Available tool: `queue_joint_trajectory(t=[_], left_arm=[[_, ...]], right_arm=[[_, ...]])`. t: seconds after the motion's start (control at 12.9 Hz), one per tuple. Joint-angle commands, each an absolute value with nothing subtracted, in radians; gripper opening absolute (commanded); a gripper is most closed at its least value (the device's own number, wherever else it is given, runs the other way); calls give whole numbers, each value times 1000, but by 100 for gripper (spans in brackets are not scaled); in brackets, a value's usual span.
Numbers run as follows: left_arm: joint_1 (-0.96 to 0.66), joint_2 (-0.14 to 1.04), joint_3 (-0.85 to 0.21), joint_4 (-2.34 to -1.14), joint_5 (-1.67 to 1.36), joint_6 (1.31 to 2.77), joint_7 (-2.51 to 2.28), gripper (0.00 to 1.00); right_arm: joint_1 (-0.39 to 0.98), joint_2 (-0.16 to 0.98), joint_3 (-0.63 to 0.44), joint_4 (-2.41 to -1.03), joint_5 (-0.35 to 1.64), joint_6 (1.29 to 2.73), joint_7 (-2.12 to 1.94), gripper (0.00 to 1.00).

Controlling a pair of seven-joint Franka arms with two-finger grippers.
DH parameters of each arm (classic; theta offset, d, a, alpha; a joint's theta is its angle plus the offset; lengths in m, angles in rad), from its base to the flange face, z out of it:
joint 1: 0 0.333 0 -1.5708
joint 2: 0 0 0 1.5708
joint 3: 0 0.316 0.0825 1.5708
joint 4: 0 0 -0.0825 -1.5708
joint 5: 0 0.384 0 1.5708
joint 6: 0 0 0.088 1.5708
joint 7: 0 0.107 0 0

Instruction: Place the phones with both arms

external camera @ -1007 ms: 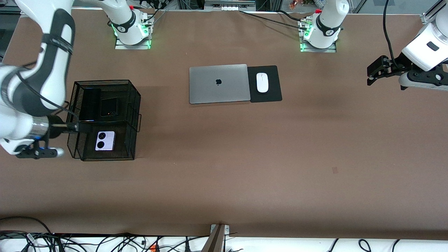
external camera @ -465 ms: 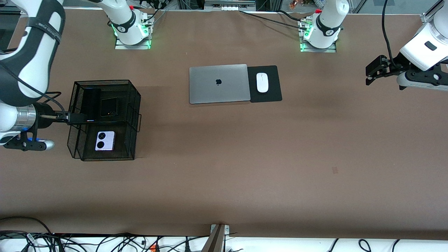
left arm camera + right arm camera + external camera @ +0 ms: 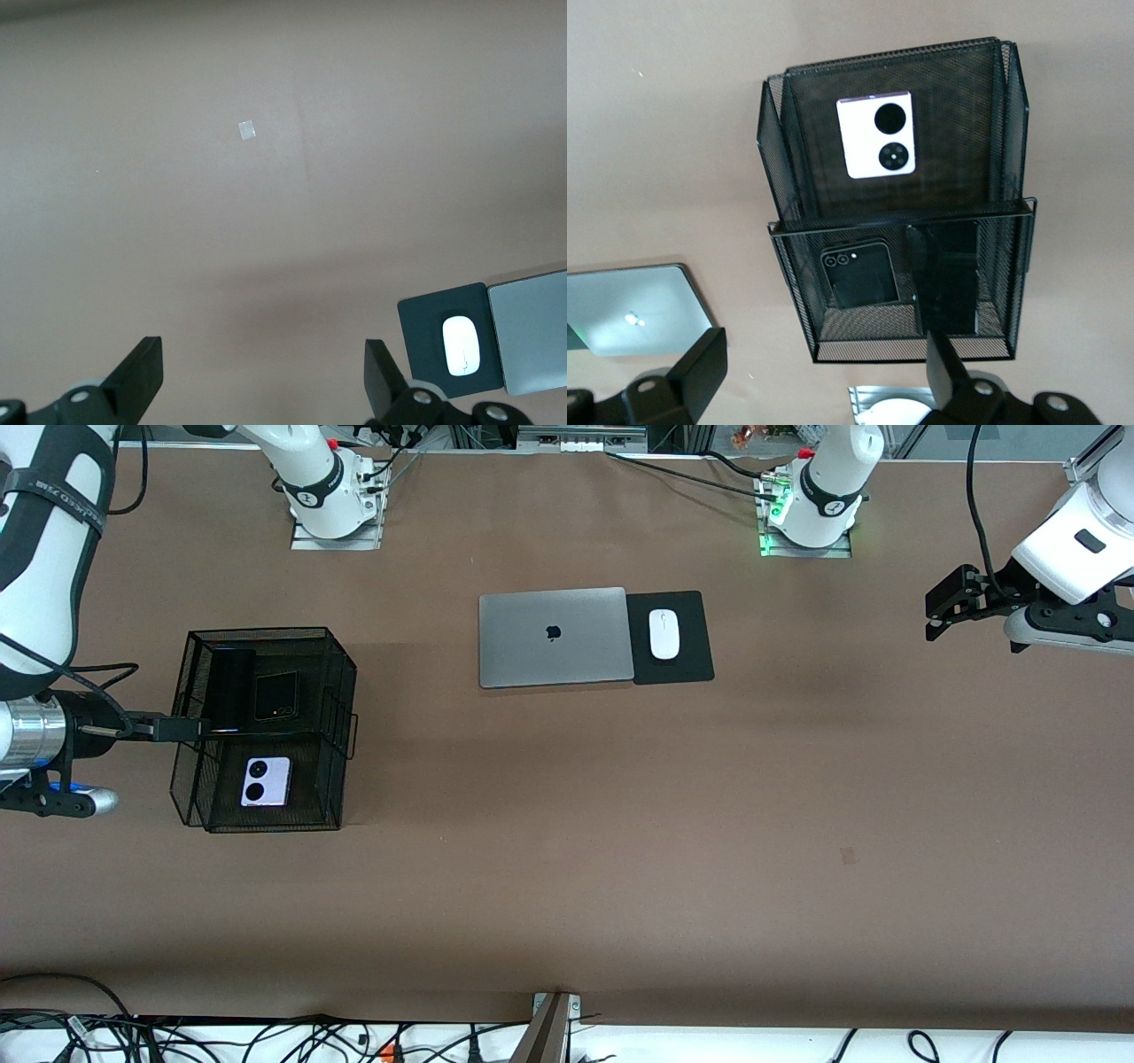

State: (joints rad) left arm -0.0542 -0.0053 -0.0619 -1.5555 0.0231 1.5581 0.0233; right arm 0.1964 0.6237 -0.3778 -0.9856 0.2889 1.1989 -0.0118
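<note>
In the black mesh basket lie all three phones, the lavender-white phone in its compartment nearer the front camera, the long black phone and the small black phone in the farther one, while the right gripper hangs over the basket's edge with jaws apart and empty, and the left gripper, also wide apart, waits over bare table at the left arm's end, well apart from the basket.

- The left arm is showing glossy white shells, a black gripper mount and a black cable.
- The right arm is wearing black joint bands, a silver wrist ring and a thin black cable.
</note>
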Motion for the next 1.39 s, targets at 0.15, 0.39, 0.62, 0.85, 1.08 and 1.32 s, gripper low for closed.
queue_joint_trajectory(t=[0.15, 0.39, 0.62, 0.85, 1.08, 1.32], left_arm=[[-48, -8, -67, -1546, 2, 1545, 17, 100], [-48, -8, -67, -1546, 2, 1545, 17, 100], [-48, -8, -67, -1546, 2, 1545, 17, 100], [-49, -8, -69, -1546, 2, 1545, 17, 100], [-49, -8, -69, -1546, 2, 1545, 15, 100], [-51, -6, -69, -1546, 2, 1545, 14, 100]], right_arm=[[-3, 545, -29, -1001, 87, 1218, 55, 99], [-5, 436, -29, -1165, 72, 1317, 54, 99], [-6, 258, -2, -1458, 8, 1545, 52, 99], [-5, 146, 0, -1655, -11, 1756, 49, 99], [-2, 146, -2, -1591, -8, 1752, 45, 100], [-5, 153, -2, -1523, -14, 1675, 51, 100]])
